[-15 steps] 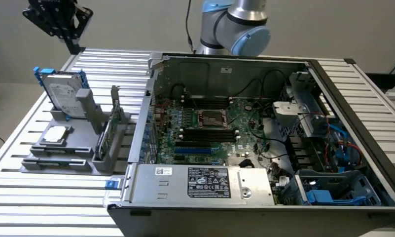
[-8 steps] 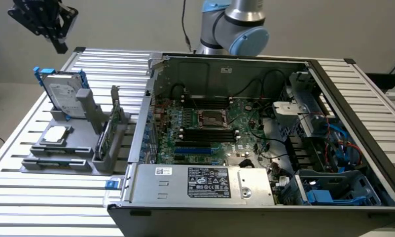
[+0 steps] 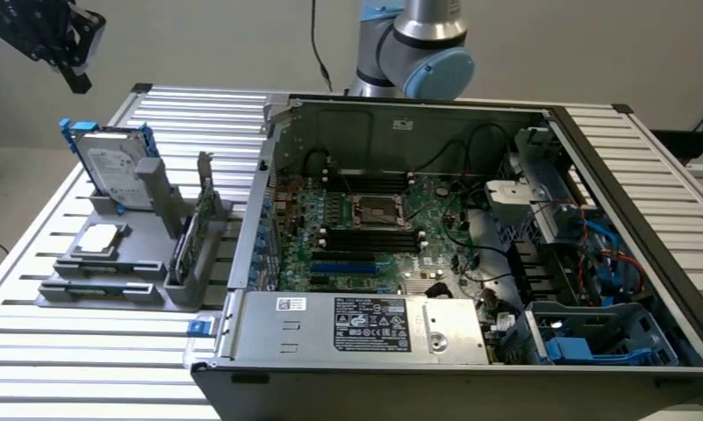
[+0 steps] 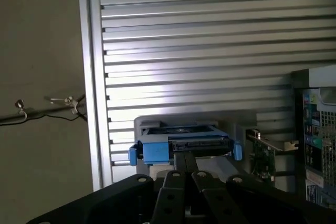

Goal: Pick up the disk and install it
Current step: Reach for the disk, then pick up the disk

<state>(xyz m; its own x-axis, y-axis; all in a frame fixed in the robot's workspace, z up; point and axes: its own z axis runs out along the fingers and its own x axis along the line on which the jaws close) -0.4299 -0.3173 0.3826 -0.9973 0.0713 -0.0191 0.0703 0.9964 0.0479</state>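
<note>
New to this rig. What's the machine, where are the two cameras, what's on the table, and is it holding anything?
It's a single robot arm standing at the far side of a slatted metal table. The exterior view comes from a camera off the arm. The wrist view comes from a camera on the arm's wrist, looking past its end effector.

On the table sits an open computer case with its motherboard exposed. On the exterior view's left, a grey holder carries five parts: the disk, standing upright in blue rails, a small square chip, a green card and two memory sticks lying in slots at the front.

The end effector hangs above the holder, shut and empty. The disk is not yet picked up.
</note>
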